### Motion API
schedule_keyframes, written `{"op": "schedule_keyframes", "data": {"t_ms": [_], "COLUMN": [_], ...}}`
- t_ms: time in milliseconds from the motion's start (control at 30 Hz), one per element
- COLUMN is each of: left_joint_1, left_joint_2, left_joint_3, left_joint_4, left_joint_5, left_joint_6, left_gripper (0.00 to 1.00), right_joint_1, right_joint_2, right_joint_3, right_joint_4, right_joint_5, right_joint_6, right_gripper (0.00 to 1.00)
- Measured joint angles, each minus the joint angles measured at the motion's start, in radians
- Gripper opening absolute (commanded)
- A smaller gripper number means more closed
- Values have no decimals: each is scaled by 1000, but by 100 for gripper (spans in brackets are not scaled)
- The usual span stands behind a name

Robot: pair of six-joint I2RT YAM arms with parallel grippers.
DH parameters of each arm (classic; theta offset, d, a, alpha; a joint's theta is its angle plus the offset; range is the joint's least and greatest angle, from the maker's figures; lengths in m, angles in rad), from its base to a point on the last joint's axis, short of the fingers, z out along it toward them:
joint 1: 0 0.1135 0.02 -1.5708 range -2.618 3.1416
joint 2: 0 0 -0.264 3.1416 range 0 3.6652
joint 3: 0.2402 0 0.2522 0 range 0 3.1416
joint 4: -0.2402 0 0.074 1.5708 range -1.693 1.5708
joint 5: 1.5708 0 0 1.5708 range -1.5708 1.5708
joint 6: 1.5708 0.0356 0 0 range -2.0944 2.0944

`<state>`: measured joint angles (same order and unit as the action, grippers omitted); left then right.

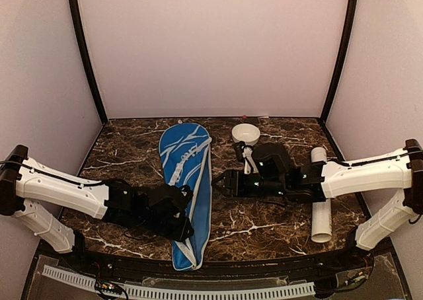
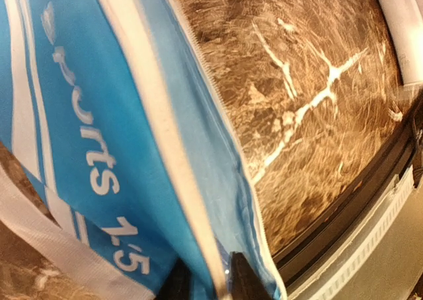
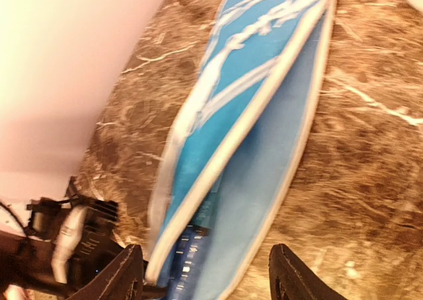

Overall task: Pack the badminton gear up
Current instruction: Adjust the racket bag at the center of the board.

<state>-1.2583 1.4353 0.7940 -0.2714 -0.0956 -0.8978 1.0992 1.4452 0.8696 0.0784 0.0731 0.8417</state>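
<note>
One long blue racket cover, white-trimmed

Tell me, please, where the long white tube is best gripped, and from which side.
Grip the white tube probably at its near half, from straight above, fingers across its width. It lies flat on the marble table, pointing away from the arms, so both round sides are free; the right arm hangs over its far half.

Soft, diffuse light fills the overhead view, tinting the pale walls faintly pink and leaving only shallow shadows and mild sheen on the dark marble tabletop. Both wrist views run warmer and are smeared by blur, with the blue racket cover soft-edged at close range.
</note>
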Motion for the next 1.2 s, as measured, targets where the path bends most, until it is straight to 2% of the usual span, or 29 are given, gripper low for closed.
{"op": "schedule_keyframes", "data": {"t_ms": [33,100,267,400,633,933,1000,1033,1133,1200], "left_joint_1": [4,16,79,156,211,219,220,220,220,221], "left_joint_2": [-8,-37,-141,-133,136,421,457,472,510,525], "left_joint_3": [5,8,22,110,401,608,636,646,658,655], "left_joint_4": [-16,-32,-40,-66,-173,-332,-359,-373,-397,-414], "left_joint_5": [0,4,40,47,-87,-282,-318,-332,-364,-382], "left_joint_6": [21,49,114,170,274,336,344,346,352,361], "left_gripper": [64,74,78,82,88,90,87,82,50,34], "right_joint_1": [-9,-22,-33,-33,-33,-33,-33,-33,-33,-33], "right_joint_2": [-11,-26,-35,-58,-117,-189,-198,-200,-204,-208], "right_joint_3": [-13,-42,-94,-122,-148,-224,-233,-237,-246,-253], "right_joint_4": [-11,-29,-65,-72,-69,-56,-55,-53,-49,-49], "right_joint_5": [14,41,90,116,149,171,174,175,176,178], "right_joint_6": [-3,-5,1,6,9,26,28,29,32,33], "right_gripper": [66,66,66,66,67,68,68,68,69,68]}}
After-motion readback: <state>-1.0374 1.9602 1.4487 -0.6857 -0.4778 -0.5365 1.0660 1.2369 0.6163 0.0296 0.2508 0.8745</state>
